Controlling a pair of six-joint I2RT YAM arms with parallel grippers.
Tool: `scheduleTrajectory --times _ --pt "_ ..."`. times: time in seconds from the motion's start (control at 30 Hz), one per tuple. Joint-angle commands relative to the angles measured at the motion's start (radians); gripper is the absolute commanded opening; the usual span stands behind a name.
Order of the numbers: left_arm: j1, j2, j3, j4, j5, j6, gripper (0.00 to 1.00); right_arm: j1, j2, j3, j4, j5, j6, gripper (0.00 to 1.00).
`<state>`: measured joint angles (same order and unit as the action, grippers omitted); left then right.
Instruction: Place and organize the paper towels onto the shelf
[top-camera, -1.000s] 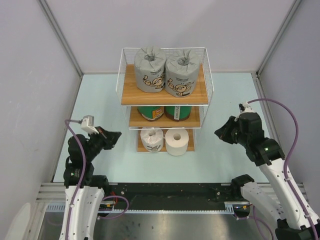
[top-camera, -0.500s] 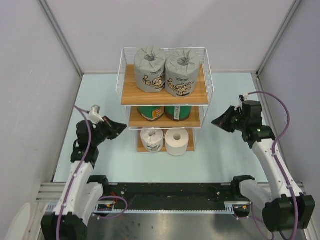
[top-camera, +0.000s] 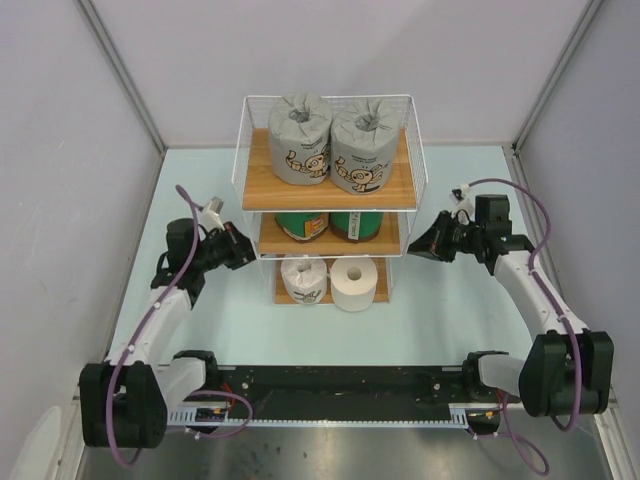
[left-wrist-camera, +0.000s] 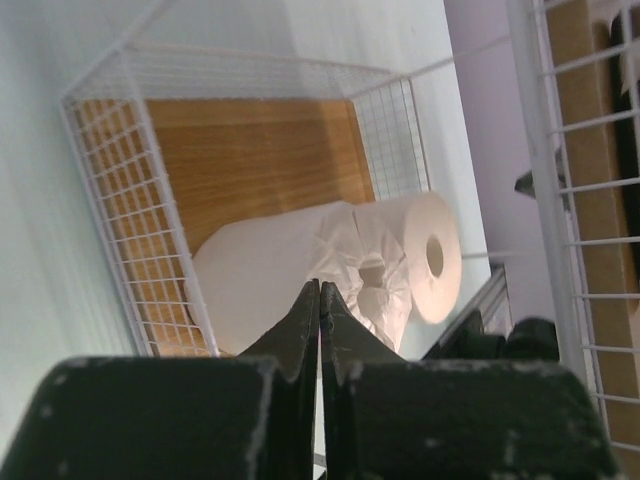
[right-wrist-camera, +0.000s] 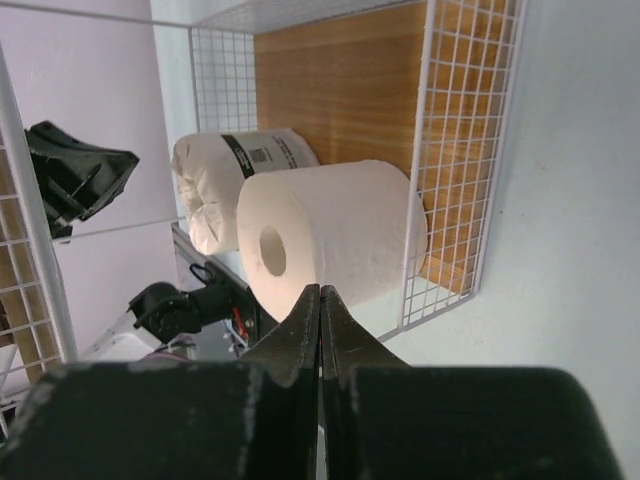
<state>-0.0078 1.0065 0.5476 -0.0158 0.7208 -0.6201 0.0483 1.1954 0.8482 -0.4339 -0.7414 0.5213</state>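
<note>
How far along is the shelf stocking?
Looks done: grey rolls on top of the shelf, green rolls mid, wrapped white roll and bare white roll at bottom. In hand: nothing; left gripper and right gripper shut, empty, beside it. Left: nothing visible.

No wording is legible anywhere in the scene. The two grey-wrapped rolls (top-camera: 300, 125) on the top board of the shelf (top-camera: 258, 188) carry a cartoon figure in orange and black, with lines of small dark print above it that are too fine to read. Seen from the right wrist, the white-wrapped roll (right-wrist-camera: 215, 180) on the bottom board bears a black band and a pale label of tiny print, also illegible. The green-wrapped rolls (top-camera: 303, 225) on the middle board show only unreadable light patches.
</note>
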Motion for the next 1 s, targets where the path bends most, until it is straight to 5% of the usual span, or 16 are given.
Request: scheduleTrajectory --times 0.0,0.37,0.97 --pt "-0.038 0.055 0.061 -0.010 0.114 0.081 0.00 0.019 0.038 0.014 0.044 -0.111 -0.029 0.00" --pt "-0.066 0.158 0.133 -0.183 0.157 0.218 0.00 0.146 0.150 0.095 0.000 -0.093 -0.076 0.00" --pt "-0.067 0.253 0.290 -0.495 0.123 0.427 0.00 0.153 0.227 0.130 -0.065 -0.127 -0.150 0.00"
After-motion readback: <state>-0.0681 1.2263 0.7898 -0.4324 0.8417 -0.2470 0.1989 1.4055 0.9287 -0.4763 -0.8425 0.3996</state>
